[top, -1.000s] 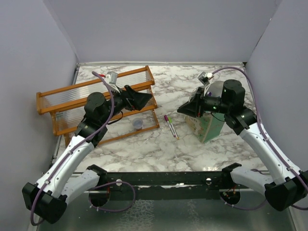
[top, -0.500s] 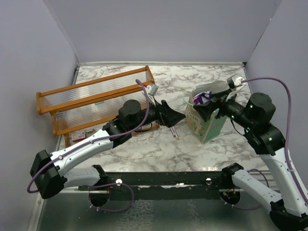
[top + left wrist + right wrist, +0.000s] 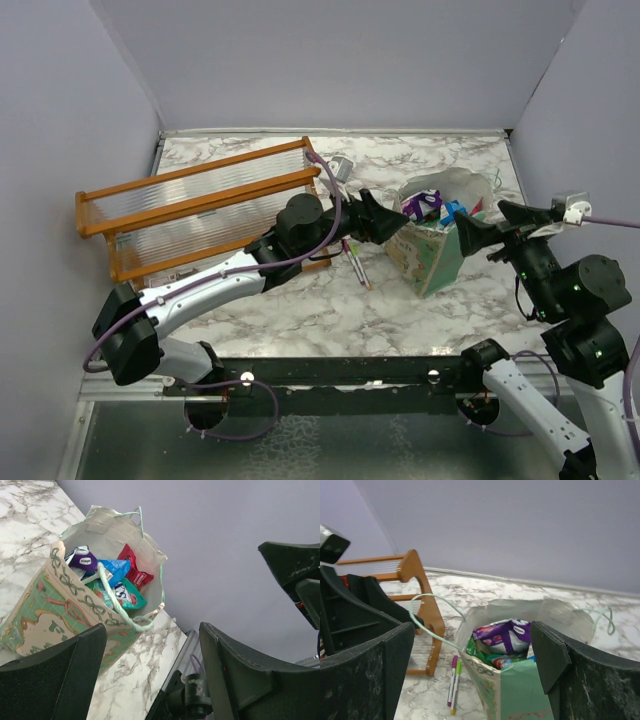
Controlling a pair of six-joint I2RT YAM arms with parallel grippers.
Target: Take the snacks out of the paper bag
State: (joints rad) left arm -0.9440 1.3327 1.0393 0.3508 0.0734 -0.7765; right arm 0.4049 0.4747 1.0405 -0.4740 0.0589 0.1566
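The mint-green paper bag (image 3: 432, 262) stands open at right of centre, and its snacks (image 3: 436, 206) show at the mouth. In the left wrist view I see a purple packet (image 3: 82, 559), a blue one (image 3: 116, 569), a red one (image 3: 133, 571) and a teal one (image 3: 127, 596) inside the bag (image 3: 45, 625). My left gripper (image 3: 388, 222) is open at the bag's left rim, its string handle (image 3: 121, 611) just ahead of the jaws (image 3: 150, 675). My right gripper (image 3: 488, 226) hangs open to the right of the bag, holding nothing (image 3: 470, 665); the purple packet (image 3: 506, 636) is in view.
An orange wooden rack (image 3: 200, 215) stands at the back left, behind my left arm. Two marker pens (image 3: 353, 262), pink and green, lie on the marble between rack and bag. Grey walls close in on both sides and at the back.
My left arm has swung right, from the rack to the bag's left rim. My right gripper has pulled back from over the bag to its right side and opened wide.
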